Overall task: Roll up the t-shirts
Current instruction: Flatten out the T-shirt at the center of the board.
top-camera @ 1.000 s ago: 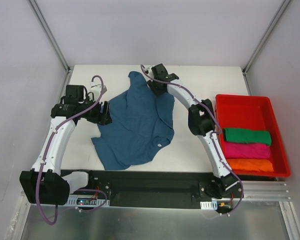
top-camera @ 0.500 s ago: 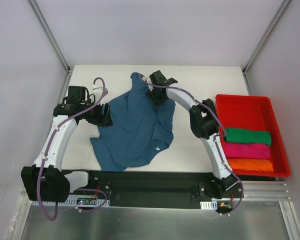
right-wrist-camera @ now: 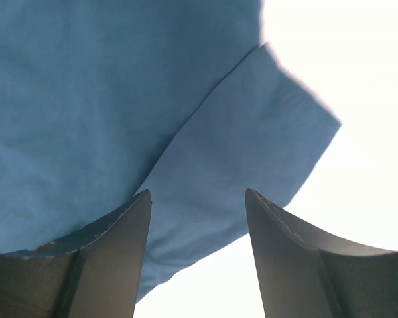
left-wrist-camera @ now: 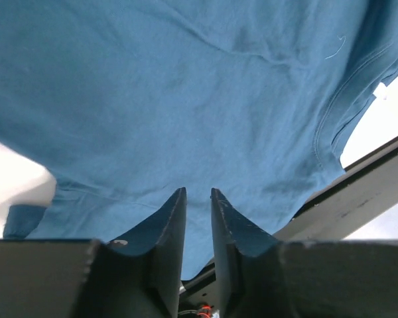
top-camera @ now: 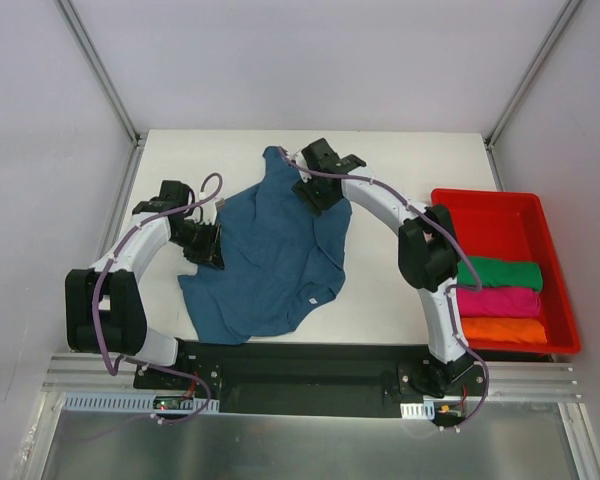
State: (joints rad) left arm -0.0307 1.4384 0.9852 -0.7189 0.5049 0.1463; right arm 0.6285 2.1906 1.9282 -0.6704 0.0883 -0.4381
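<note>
A dark teal-blue t-shirt (top-camera: 275,250) lies crumpled and spread in the middle of the table, its small white neck label (top-camera: 320,296) near the front. My left gripper (top-camera: 212,250) sits low at the shirt's left edge. In the left wrist view its jaws (left-wrist-camera: 198,191) stand close together with a thin gap, the t-shirt (left-wrist-camera: 186,99) lying beyond them and no cloth between. My right gripper (top-camera: 315,195) hovers at the shirt's far edge. It is partly open (right-wrist-camera: 198,192) over a sleeve (right-wrist-camera: 252,146) that lies on the white table.
A red tray (top-camera: 485,197) at the right holds rolled green (top-camera: 495,272), magenta (top-camera: 495,300) and orange (top-camera: 495,329) t-shirts. The black base rail (top-camera: 310,365) runs along the near edge, close to the shirt's hem. Grey walls enclose the table.
My left gripper has moved nearer along the shirt's left edge and its jaws have narrowed. The right gripper has opened wider and shifted slightly nearer. The shirt's left side shifted a little.
</note>
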